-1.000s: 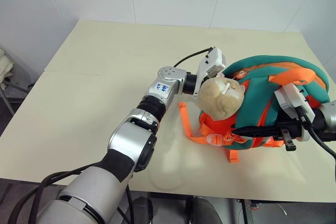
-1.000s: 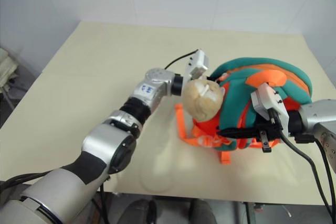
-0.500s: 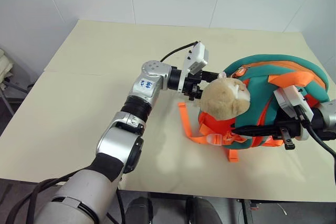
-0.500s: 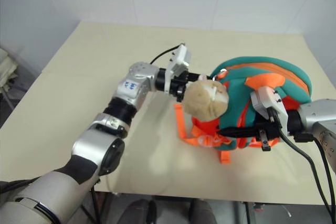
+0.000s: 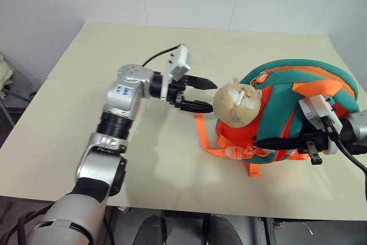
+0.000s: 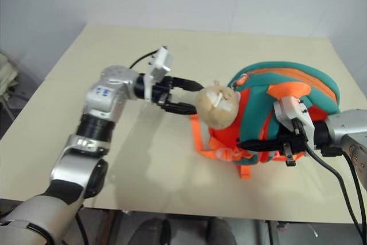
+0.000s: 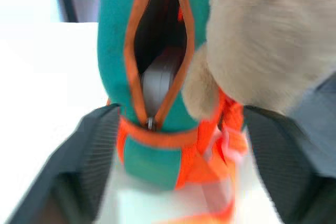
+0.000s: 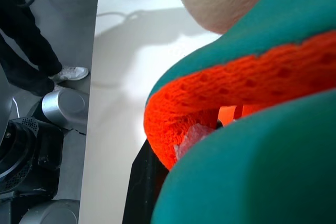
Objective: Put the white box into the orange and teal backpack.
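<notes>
**Box inside bag, left gripper hanging clear**

The orange and teal backpack (image 5: 289, 113) is sitting at right of centre in the head views, on the table (image 5: 114, 55), with its tan plush head (image 5: 234, 104) hanging off the side toward frame centre. The white box (image 7: 157, 85) is lying inside the bag: in the left wrist view a pale rounded edge is showing down in the dark slot of the unzipped opening (image 7: 160, 35), between the orange-trimmed zipper lips. So the placing looks done, judging from that.

The left gripper (image 5: 199, 94) is hanging at centre frame, fingers spread wide and holding nothing, pointing at the plush head and just beside it, not touching as far as I can tell. Spread like that, it reads as a let-go hand with no load.

The right gripper (image 5: 287, 140) is sitting at lower right of the frame, fingers closed against the bag's lower front among the orange straps (image 5: 229, 150); probably clamping a strap to be steadying the bag and keeping the mouth open, though the exact bit pinched is hidden. The right wrist view is showing orange mesh (image 8: 236, 93) and teal fabric close up.

What is likely remaining: releasing the bag, maybe zipping.
</notes>
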Controlling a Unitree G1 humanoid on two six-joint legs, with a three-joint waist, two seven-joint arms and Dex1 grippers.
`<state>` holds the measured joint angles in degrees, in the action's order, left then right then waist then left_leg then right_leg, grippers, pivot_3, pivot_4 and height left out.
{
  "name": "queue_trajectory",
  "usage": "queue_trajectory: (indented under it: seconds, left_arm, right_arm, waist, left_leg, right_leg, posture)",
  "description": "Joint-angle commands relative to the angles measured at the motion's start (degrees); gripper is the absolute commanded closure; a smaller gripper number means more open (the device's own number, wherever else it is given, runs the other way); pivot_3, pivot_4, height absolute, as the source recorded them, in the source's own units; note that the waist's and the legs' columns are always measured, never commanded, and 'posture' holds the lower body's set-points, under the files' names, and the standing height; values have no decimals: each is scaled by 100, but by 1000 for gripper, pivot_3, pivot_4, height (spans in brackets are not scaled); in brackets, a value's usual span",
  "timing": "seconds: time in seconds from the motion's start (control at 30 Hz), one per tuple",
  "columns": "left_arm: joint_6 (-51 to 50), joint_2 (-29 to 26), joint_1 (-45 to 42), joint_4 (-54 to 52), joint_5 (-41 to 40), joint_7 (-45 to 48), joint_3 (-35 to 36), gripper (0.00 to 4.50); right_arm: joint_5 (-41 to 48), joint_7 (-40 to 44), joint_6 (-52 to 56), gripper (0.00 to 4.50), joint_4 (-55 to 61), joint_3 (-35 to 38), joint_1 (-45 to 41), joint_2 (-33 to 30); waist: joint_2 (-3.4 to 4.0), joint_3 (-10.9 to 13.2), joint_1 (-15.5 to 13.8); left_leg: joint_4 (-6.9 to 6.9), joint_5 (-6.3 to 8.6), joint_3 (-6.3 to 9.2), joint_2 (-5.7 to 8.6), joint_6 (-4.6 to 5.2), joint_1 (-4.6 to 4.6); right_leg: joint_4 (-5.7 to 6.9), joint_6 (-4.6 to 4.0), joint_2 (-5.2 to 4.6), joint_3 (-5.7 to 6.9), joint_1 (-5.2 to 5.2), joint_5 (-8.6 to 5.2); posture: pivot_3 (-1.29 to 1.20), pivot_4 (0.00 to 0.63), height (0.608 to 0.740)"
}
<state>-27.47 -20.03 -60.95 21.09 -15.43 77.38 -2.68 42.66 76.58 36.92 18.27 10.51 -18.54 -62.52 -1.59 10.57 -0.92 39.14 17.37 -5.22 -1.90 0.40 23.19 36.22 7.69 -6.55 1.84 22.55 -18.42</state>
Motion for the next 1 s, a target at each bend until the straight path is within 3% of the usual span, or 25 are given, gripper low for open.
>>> queue_trajectory:
  seconds: [0.03, 0.47, 0.6, 0.77, 1.0]
  left_arm:
    - [-665, -204, 35, -1001, -645, -95, 254, 42]
    - [-1612, 163, 655, -2350, -1631, -1463, 367, 42]
    - [-1387, 156, 731, -1998, -1467, -1562, 224, 42]
    - [-650, 234, 289, -830, -1146, -1899, 344, 42]
    - [-212, 435, 50, 17, -1132, -1646, 233, 42]
  right_arm:
    - [-19, -46, -55, 3924, 60, 96, -41, -7]
    - [-36, -75, -99, 3924, -25, -7, -151, 12]
    - [-38, -63, -109, 3924, -42, -19, -161, 7]
    - [-46, -70, -118, 3924, -55, -41, -177, 20]
    - [-82, -59, -127, 3924, -85, -49, -188, 38]
  waist:
    - [0, 0, 4]
    - [0, 0, 0]
    - [0, 0, 23]
    - [0, 0, 16]
    - [0, 0, 8]
  left_leg:
    - [0, 0, 1, -3, 0, 0]
    - [3, -7, 1, -6, 4, -9]
    - [3, -9, -2, 2, 2, -13]
    - [3, -17, -2, 8, 4, -15]
    - [-2, -16, -6, 7, 5, -8]
  right_leg:
    - [0, 0, -1, 0, 0, 0]
    - [20, 1, -3, -12, -4, 1]
    - [20, 1, -1, -15, -4, 1]
    - [-2, -2, -3, -15, -4, 8]
    - [-15, 3, -2, -15, -4, 17]
  posture:
    - [0, 150, 740]
    - [0, 150, 740]
    - [0, 150, 740]
    - [0, 150, 740]
    - [0, 150, 740]
